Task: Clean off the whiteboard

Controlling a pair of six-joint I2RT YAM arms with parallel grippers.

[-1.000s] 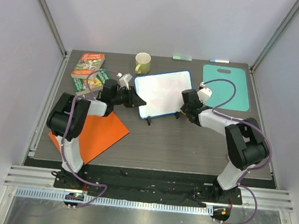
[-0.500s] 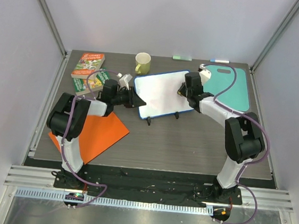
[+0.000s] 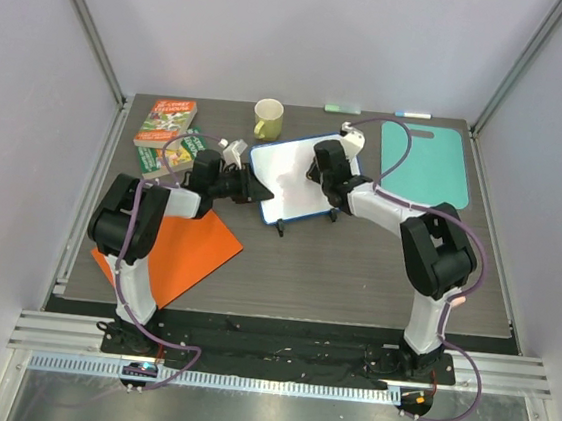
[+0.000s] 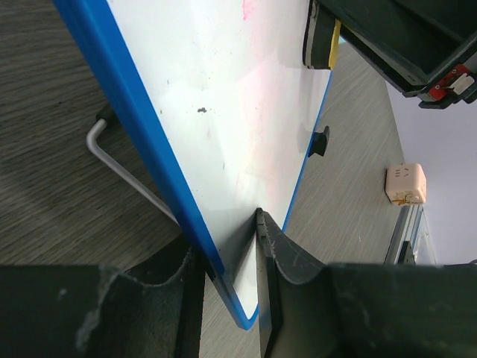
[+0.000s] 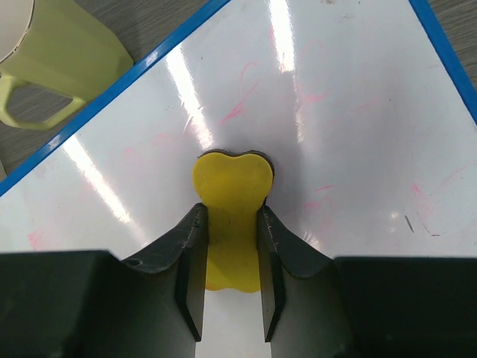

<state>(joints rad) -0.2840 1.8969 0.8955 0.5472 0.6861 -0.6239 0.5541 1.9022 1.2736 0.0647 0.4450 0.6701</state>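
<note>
The whiteboard [image 3: 290, 176], white with a thin blue frame and faint red scribbles, stands tilted on small black feet at the table's middle back. My left gripper [image 3: 261, 194] is shut on its lower left corner; in the left wrist view the blue edge [image 4: 160, 175] runs between the jaws. My right gripper [image 3: 323, 167] is shut on a yellow eraser [image 5: 232, 216] and presses it flat on the board face [image 5: 335, 112]. The eraser also shows in the left wrist view [image 4: 322, 41]. Faint red marks surround the eraser.
A pale yellow mug [image 3: 267, 119] stands just behind the board and shows in the right wrist view [image 5: 52, 63]. Two books [image 3: 166, 130] lie at the back left, an orange folder [image 3: 181, 250] at the front left, and a teal cutting board [image 3: 427, 164] at the back right.
My right gripper has swept with the eraser from the board's lower right edge up and left across the board to its upper middle. The left gripper has held still on the corner.
</note>
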